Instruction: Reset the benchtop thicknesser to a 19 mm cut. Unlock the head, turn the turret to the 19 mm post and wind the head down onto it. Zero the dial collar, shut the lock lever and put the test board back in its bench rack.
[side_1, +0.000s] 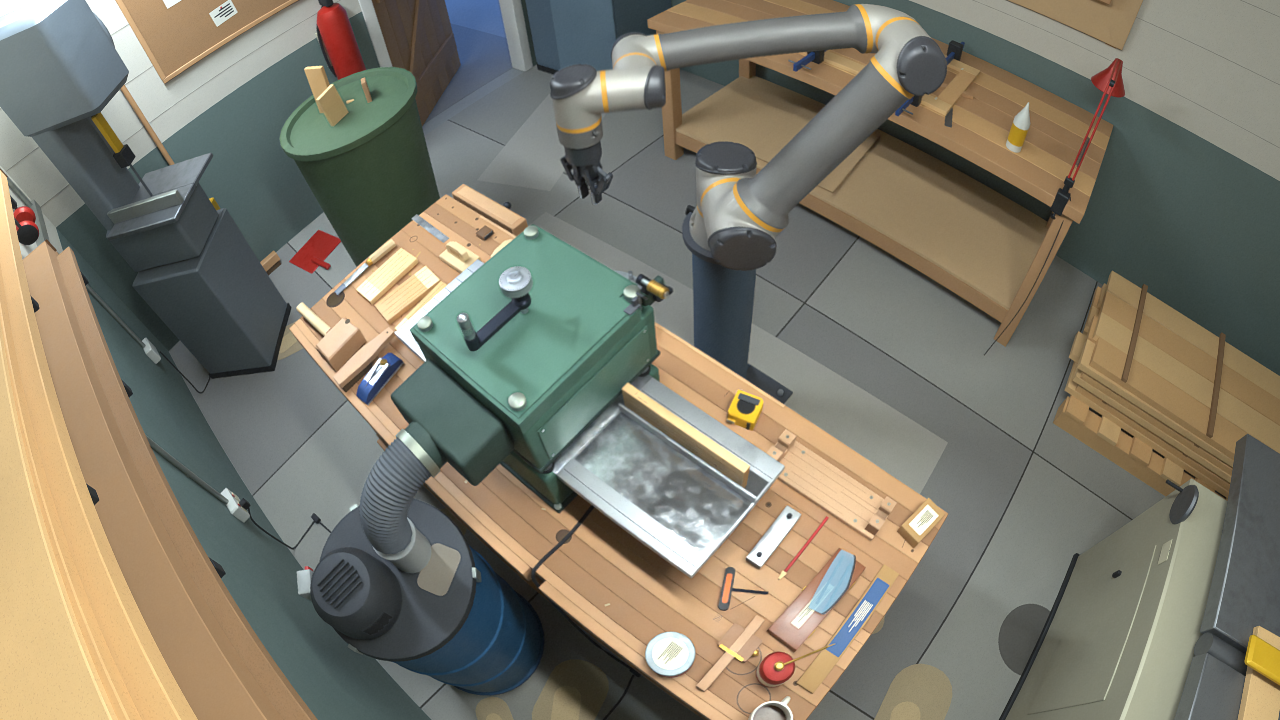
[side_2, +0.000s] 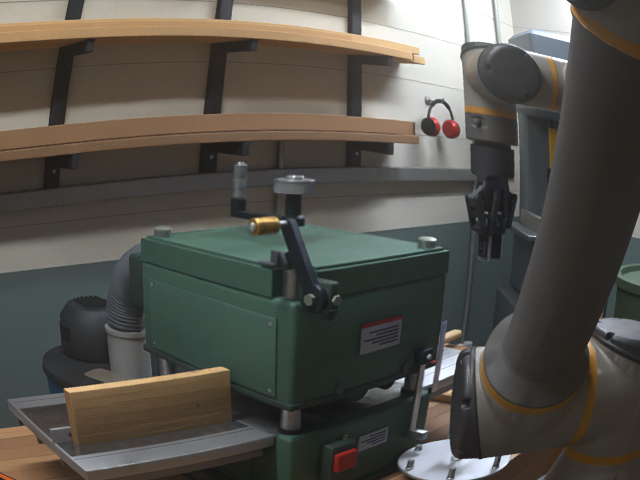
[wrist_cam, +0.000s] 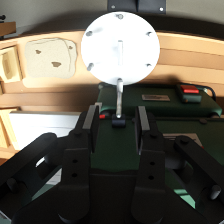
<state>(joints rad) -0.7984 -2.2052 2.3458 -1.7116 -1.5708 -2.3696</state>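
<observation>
The test board (side_1: 686, 433) stands on edge on the steel outfeed tray (side_1: 663, 484) of the green thicknesser (side_1: 539, 349). The black lock lever (side_2: 305, 268) with its brass knob (side_2: 264, 226) rises at the machine's side, and the crank handle (side_1: 488, 325) and dial collar (side_1: 514, 280) sit on top. My gripper (side_1: 592, 186) hangs in the air beyond the machine's far side, partly open and empty, and through its fingers (wrist_cam: 116, 122) the wrist camera shows the white turret disc (wrist_cam: 120, 48) with its posts straight below. The bench rack (side_1: 832, 486) lies past the tray.
Behind the bench stand a green bin (side_1: 362, 152) and a bandsaw. The arm's pedestal (side_1: 727, 295) rises beside the bench. A dust extractor (side_1: 412, 582) and hose sit at the near corner. Small tools litter the bench ends.
</observation>
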